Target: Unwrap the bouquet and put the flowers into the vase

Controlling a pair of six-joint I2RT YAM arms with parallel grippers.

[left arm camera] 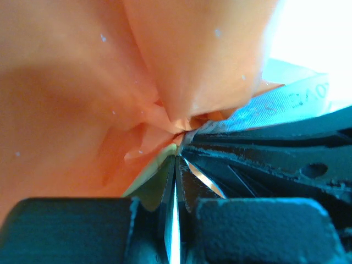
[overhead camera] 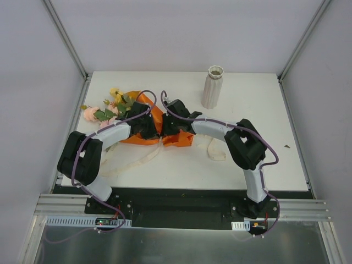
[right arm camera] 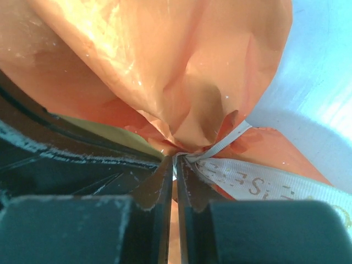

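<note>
The bouquet lies on the table [overhead camera: 181, 170] left of centre, its pink and yellow flowers [overhead camera: 110, 107] spilling to the far left out of orange paper [overhead camera: 181, 138]. My left gripper [overhead camera: 147, 127] is shut, and a gathered fold of the orange paper [left arm camera: 82, 82] ends at the tips of this gripper [left arm camera: 177, 157]. Right beside it my right gripper [overhead camera: 166, 126] has its jaws almost together. Where the cream ribbon [right arm camera: 264, 184] cinches the paper [right arm camera: 165, 66], its knot sits at the tips of that gripper [right arm camera: 176, 159]. At the back right the white ribbed vase [overhead camera: 213, 87] stands upright.
Loose cream ribbon tails trail over the table towards the front, one [overhead camera: 135, 160] under the left arm, one [overhead camera: 217, 151] under the right forearm. Grey walls and a metal frame close the table in. A small dark speck [overhead camera: 287, 146] lies near the right edge.
</note>
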